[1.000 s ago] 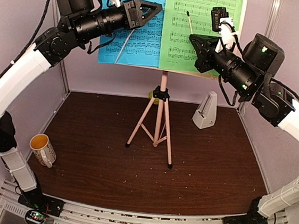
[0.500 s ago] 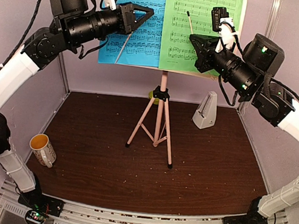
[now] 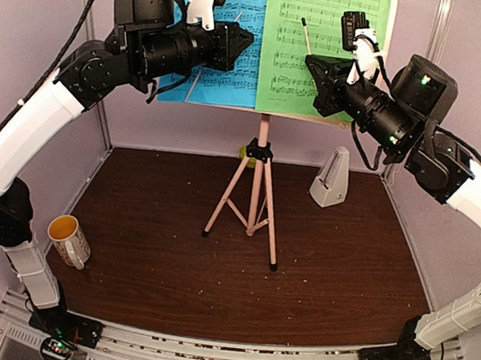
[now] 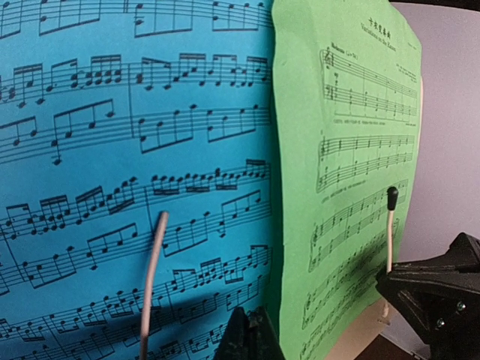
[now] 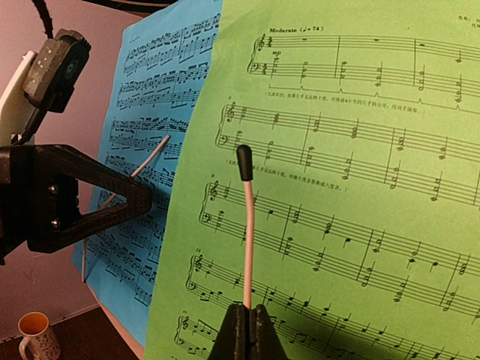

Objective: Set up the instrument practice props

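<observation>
pink music stand upright on the table, blue sheet and green sheet side by side on its rack, straight ahead of both jaws. right jaws pressed together at the foot of the pink retaining wire, apparently pinching it to pin the green sheet flat. left jaws pressed together on nothing, just before the blue sheet's inner edge. pale retaining wire just left of them, ungripped, probably next to be set. metronome well below the right jaws, on the table.
</observation>
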Robot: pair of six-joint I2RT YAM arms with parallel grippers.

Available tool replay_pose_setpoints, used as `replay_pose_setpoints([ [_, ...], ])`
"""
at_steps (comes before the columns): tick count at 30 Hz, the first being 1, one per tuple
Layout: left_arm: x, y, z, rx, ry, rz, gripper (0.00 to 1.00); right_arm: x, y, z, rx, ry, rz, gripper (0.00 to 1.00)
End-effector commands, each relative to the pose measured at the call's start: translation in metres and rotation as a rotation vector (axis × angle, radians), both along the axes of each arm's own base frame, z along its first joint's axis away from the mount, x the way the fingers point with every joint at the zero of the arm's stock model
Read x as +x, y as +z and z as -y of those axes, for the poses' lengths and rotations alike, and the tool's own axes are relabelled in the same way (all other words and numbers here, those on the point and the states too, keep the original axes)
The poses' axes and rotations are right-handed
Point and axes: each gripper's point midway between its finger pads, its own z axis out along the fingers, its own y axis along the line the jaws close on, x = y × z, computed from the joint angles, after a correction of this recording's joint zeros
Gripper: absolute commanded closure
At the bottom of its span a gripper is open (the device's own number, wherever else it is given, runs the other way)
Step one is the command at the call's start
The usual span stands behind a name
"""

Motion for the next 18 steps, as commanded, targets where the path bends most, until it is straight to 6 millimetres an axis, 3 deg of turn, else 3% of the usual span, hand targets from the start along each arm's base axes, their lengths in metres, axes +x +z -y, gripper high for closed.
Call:
replay_pose_setpoints([
  [1, 0.003, 0.014, -0.008, -0.008, 0.065, 0.037, 1.00, -0.007, 0.011, 0.011, 0.032, 0.008, 0.019, 1.00],
  [18, 0.007, 0.006, 0.015, -0.002, 0.021, 0.030, 1.00, -0.008, 0.011, 0.010, 0.029, 0.012, 0.022, 1.00],
])
